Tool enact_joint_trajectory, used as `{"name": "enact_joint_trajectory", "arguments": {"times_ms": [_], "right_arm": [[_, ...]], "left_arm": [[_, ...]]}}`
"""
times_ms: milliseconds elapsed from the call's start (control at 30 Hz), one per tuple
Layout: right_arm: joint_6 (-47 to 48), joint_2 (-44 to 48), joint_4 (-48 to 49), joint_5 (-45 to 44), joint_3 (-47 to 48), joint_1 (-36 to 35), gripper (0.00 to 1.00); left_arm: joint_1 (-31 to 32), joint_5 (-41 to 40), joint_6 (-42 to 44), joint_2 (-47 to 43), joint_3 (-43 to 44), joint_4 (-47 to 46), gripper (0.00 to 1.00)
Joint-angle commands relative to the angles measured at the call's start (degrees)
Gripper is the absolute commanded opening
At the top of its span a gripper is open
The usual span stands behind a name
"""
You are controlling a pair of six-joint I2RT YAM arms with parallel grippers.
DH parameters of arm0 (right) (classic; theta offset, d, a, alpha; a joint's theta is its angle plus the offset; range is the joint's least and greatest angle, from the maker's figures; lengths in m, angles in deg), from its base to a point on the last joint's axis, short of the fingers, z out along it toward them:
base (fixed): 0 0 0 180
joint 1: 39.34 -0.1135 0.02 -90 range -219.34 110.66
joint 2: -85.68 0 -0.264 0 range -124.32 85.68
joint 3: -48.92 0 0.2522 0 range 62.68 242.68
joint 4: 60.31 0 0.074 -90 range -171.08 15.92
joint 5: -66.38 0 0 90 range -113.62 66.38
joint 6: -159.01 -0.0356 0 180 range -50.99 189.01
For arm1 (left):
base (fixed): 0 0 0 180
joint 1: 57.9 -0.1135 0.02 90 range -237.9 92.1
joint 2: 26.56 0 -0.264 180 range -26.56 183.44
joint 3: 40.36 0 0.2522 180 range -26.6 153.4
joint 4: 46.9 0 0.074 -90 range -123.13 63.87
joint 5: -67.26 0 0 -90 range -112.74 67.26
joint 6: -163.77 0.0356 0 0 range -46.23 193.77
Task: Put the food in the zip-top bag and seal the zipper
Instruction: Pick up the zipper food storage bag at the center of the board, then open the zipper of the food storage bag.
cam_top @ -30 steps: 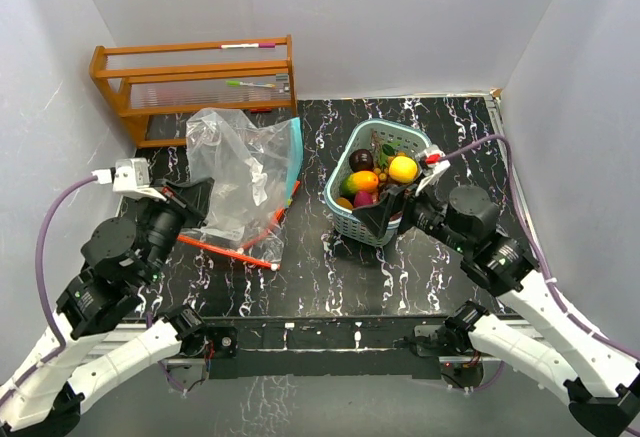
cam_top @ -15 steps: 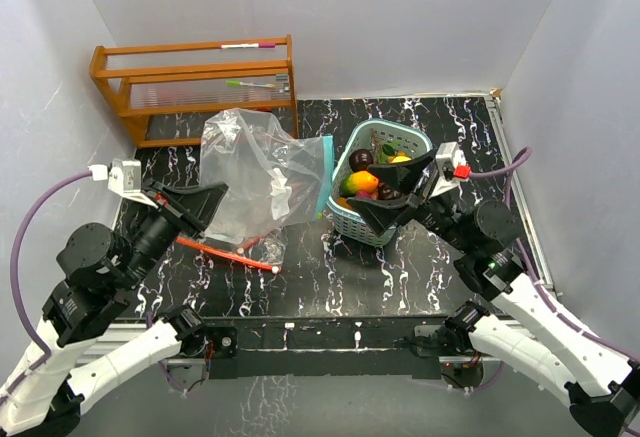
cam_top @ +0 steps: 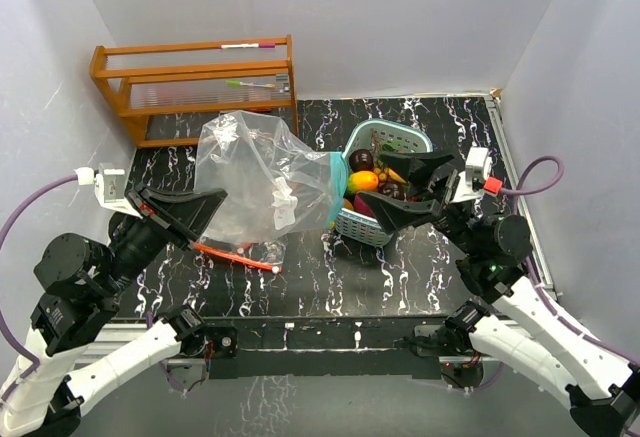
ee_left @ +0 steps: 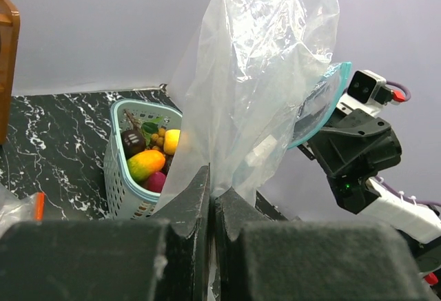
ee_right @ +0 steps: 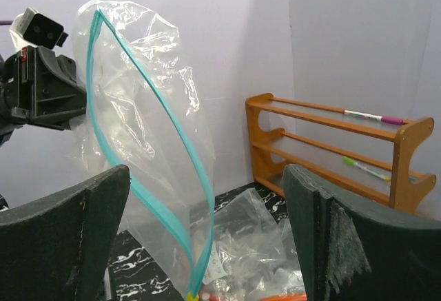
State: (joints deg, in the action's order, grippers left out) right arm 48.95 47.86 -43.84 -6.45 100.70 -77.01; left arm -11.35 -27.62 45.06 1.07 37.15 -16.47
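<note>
My left gripper (cam_top: 212,209) is shut on a corner of the clear zip-top bag (cam_top: 262,179) and holds it up in the air, its teal zipper (cam_top: 333,193) toward the basket. In the left wrist view the jaws (ee_left: 213,192) pinch the bag's plastic (ee_left: 262,74). The food (cam_top: 364,181), orange, yellow and dark red toy fruits, lies in the teal basket (cam_top: 352,223); it also shows in the left wrist view (ee_left: 146,164). My right gripper (cam_top: 378,185) is wide open and empty above the basket, facing the bag's open zipper mouth (ee_right: 141,142).
A second clear bag with an orange-red zipper (cam_top: 236,253) lies flat on the black marbled table under the held bag. A wooden rack (cam_top: 195,82) with markers stands at the back left, seen also in the right wrist view (ee_right: 344,142). White walls enclose the table.
My left gripper has lifted the bag higher. My right gripper has risen from the basket and stayed wide open.
</note>
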Motion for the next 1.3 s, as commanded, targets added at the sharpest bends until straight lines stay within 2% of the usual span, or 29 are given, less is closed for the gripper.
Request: {"name": "enact_joint_trajectory", "arguments": {"times_ms": [0, 167, 367, 533, 733, 767, 833, 933, 1000, 1033, 1167, 1233, 1267], "right_arm": [[-0.37, -3.13, 4.26, 3.18, 2.90, -0.29, 0.95], [-1.04, -7.12, 5.23, 8.45, 4.51, -0.28, 0.91], [-0.95, -9.77, 7.23, 6.04, 4.35, -0.29, 0.90], [-2.42, -13.31, 11.30, 7.81, 4.83, -0.22, 0.89], [-4.83, -17.97, 14.38, 13.53, 6.77, -0.26, 0.80], [-5.23, -18.37, 14.81, 14.21, 6.88, -0.27, 0.77], [-5.90, -18.66, 15.39, 15.70, 6.89, -0.23, 0.64], [-6.29, -18.56, 14.36, 17.39, 7.34, -0.28, 0.27], [-6.23, -17.93, 12.25, 17.00, 7.83, -0.21, 0.12], [-6.29, -17.39, 10.95, 16.32, 7.92, -0.29, 0.08], [-6.31, -14.15, 6.12, 11.78, 7.59, -0.22, 0.08], [-5.53, -11.72, 0.66, 7.79, 7.89, -0.27, 0.08], [-5.12, -11.00, -2.16, 5.76, 8.35, -0.25, 0.08]], "left_arm": [[0.15, 2.40, -0.42, -0.23, 1.19, -1.70, 0.00], [0.20, 2.38, -0.78, -0.56, 0.27, -2.14, 0.00], [0.21, 2.62, -0.98, -0.20, 0.69, -1.81, 0.00], [0.21, 3.58, -1.90, -0.13, -0.80, -2.69, 0.00], [0.21, 4.43, -2.62, -0.04, -2.43, -4.32, 0.00], [0.19, 4.54, -2.66, 0.11, -2.69, -4.39, 0.00], [0.17, 4.39, -2.66, 0.34, -3.15, -4.39, 0.00], [0.21, 3.23, -2.52, 0.57, -3.98, -4.16, 0.00], [0.20, 1.36, -2.14, 0.80, -4.46, -3.39, 0.00], [0.19, 0.10, -1.88, 0.95, -4.68, -2.78, 0.00], [0.21, -5.27, -1.12, 2.98, -4.74, 0.94, 0.00], [0.21, -10.17, -1.13, 5.38, -3.67, 4.99, 0.32], [0.21, -12.22, -1.40, 6.14, -2.91, 6.73, 0.52]]}}
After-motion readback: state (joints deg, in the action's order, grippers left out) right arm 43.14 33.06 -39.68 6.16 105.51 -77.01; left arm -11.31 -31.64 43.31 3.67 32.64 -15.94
